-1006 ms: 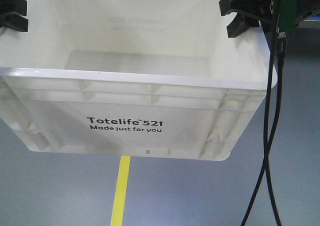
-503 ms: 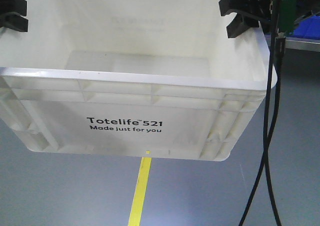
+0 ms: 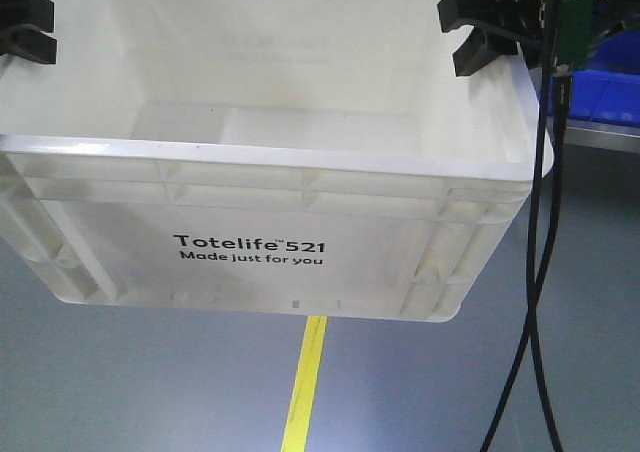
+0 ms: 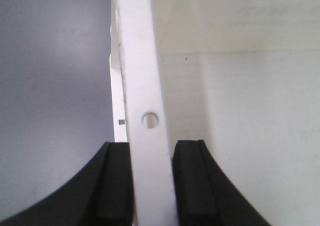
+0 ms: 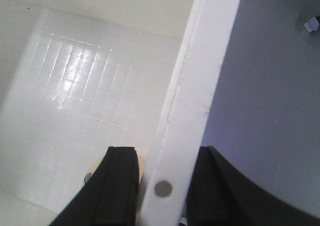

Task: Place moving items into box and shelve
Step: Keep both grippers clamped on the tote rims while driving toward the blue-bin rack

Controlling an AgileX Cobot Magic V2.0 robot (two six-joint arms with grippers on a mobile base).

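White plastic box [image 3: 300, 257], held up between two sets of black fingers over a grey floor [image 3: 120, 382] crossed by a yellow line [image 3: 305, 382]. Faced the front camera with the black print "Totelife 521 Made just for you" on the near wall, under a ribbed rim.

Clenched at its left rim by the left fingers [image 4: 115, 181]: one pad outside the wall, one inside, both pressed flat against the white strip. Spread no wider than the rim itself. Sat just below a small round hole [image 4: 149, 119] in that rim.

Gripped the same way at the right rim by the right fingers [image 5: 120, 181], with the inner pad over the gridded bottom of the box and the outer pad on the floor side. Closed tight on the strip, with a grey dot [image 5: 163, 188] on the rim between the pads. Half hid a small tan and green scrap [image 5: 89, 175] beside the inner pad, too covered to name.

Beside the right arm in the front view: a green circuit board [image 3: 572, 22], black cables [image 3: 535, 272] dropping past the right corner of the box, and a blue bin [image 3: 590, 97] behind.
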